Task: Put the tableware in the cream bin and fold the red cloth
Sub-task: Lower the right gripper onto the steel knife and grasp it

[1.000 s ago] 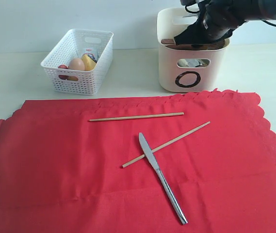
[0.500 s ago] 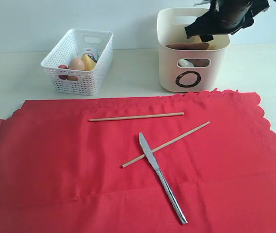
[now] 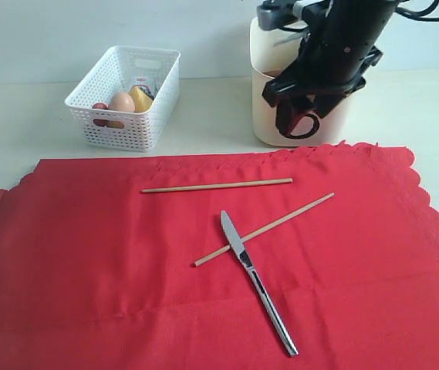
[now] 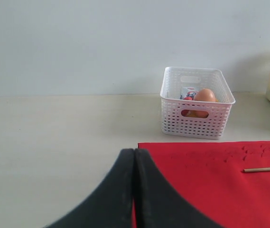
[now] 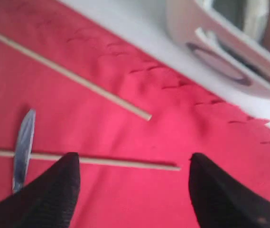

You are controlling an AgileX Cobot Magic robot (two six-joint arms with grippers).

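Observation:
The red cloth [image 3: 126, 293] lies spread flat on the table. On it rest two thin wooden chopsticks [image 3: 216, 185] [image 3: 265, 229] and a metal knife [image 3: 258, 284], whose blade crosses the nearer chopstick. The cream bin [image 3: 261, 85] stands behind the cloth's far edge, mostly hidden by the right arm. My right gripper [image 3: 298, 116] hangs open and empty in front of the bin. In the right wrist view this gripper [image 5: 132, 159] looks down on both chopsticks [image 5: 106, 162], the knife [image 5: 23, 142] and the bin [image 5: 229, 57]. My left gripper [image 4: 134, 151] is shut and empty at the cloth's [image 4: 220, 180] left edge.
A white lattice basket [image 3: 126, 96] holding an egg, a lemon and other food stands at the back left, also in the left wrist view [image 4: 196, 114]. The pale table [image 3: 204, 123] shows between basket and bin. A wall closes off the back.
My right gripper has left the top of the cream bin, moving level to hang in front of it with its jaws wider apart. The chopsticks and knife have not moved.

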